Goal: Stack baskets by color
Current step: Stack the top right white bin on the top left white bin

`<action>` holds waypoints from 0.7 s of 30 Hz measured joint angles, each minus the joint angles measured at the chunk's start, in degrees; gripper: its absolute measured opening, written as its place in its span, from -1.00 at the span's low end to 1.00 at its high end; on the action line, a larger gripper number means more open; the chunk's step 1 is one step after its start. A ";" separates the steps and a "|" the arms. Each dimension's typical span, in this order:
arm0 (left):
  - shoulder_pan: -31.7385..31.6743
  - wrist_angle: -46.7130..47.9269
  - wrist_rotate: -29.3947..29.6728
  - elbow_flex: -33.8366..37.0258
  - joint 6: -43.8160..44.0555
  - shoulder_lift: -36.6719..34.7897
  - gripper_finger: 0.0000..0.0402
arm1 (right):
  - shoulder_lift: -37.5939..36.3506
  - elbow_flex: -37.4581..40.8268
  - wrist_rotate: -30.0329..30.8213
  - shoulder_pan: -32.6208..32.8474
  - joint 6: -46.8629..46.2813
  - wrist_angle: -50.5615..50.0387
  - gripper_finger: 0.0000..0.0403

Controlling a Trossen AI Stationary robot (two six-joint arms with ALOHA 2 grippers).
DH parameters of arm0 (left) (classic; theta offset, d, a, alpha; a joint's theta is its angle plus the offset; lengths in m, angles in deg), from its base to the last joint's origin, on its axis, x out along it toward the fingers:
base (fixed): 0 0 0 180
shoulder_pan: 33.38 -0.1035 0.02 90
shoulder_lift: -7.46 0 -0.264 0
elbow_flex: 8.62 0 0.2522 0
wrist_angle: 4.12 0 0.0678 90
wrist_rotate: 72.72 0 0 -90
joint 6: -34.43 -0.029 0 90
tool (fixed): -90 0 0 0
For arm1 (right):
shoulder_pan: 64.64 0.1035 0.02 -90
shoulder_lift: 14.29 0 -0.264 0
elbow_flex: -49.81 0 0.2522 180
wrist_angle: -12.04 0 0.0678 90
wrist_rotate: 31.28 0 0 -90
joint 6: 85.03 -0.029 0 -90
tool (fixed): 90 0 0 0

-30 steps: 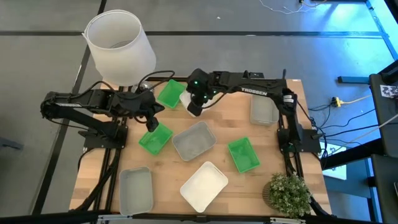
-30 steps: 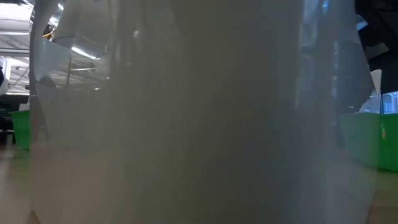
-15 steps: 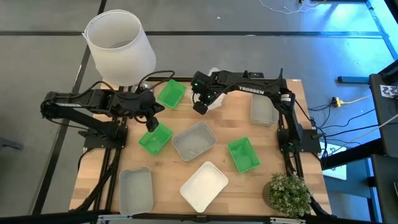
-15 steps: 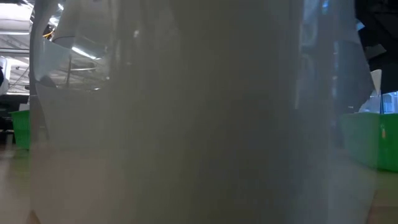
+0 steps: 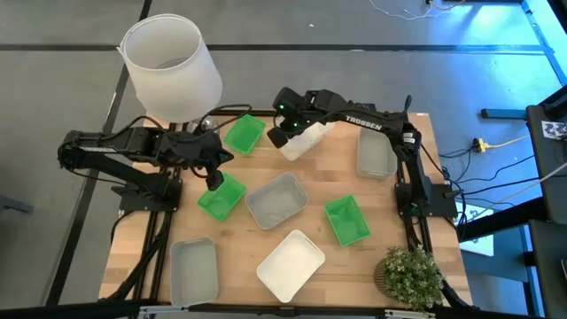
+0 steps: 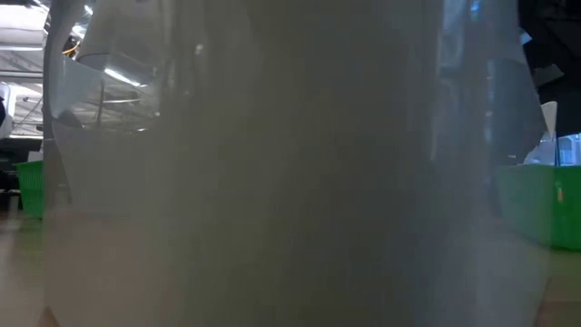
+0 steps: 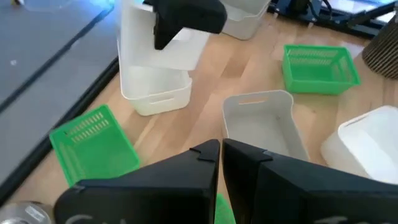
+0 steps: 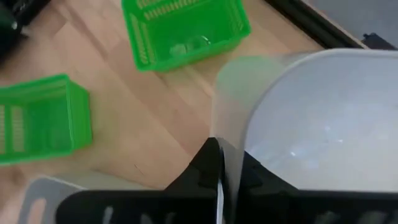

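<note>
Right gripper [image 5: 282, 135] at table's [image 5: 390, 199] far edge, clamped on raised basket [image 5: 304, 140]. Second basket [image 5: 244, 133] just left of it; third [image 5: 278, 200] nearer, toward table centre; lampshade [image 5: 170, 66] far left.

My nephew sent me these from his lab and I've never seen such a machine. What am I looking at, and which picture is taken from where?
It is a robot with two dark arms at a wooden table, each ending in a two-fingered hand. One picture looks straight down from above. One sits at table height, where a pale blurred thing fills nearly all of it. The other two come from cameras on the wrists.

The right hand is shut on the wall of a white basket, held over another white basket at the table's far edge. The left hand is shut and empty, high above a green basket.

More green, grey and white baskets lie around, beside a white lampshade and a small plant.
</note>
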 joint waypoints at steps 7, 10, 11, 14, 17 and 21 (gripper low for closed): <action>-0.02 -0.04 3.26 0.00 -6.62 0.00 -0.94 | 0.24 3.12 3.23 -0.13 -2.86 2.29 -1.00; 0.00 -0.04 3.24 0.00 -7.90 0.00 -0.94 | 0.24 4.94 5.20 -0.17 -1.95 4.43 -1.00; -0.02 -0.04 3.27 0.00 -8.06 0.00 -0.94 | 0.24 5.38 6.33 -0.17 -1.27 4.81 -1.00; -0.01 -0.04 3.27 0.00 -8.10 0.00 -0.94 | 0.23 6.46 7.48 -0.46 0.33 6.62 -1.00; -0.02 -0.07 3.27 0.00 -8.10 0.00 -0.94 | 0.24 8.30 6.28 -0.74 0.37 7.00 -1.00; 0.00 -0.07 3.27 0.00 -8.10 0.00 -0.94 | 0.28 10.50 5.84 -0.74 0.64 7.80 -1.00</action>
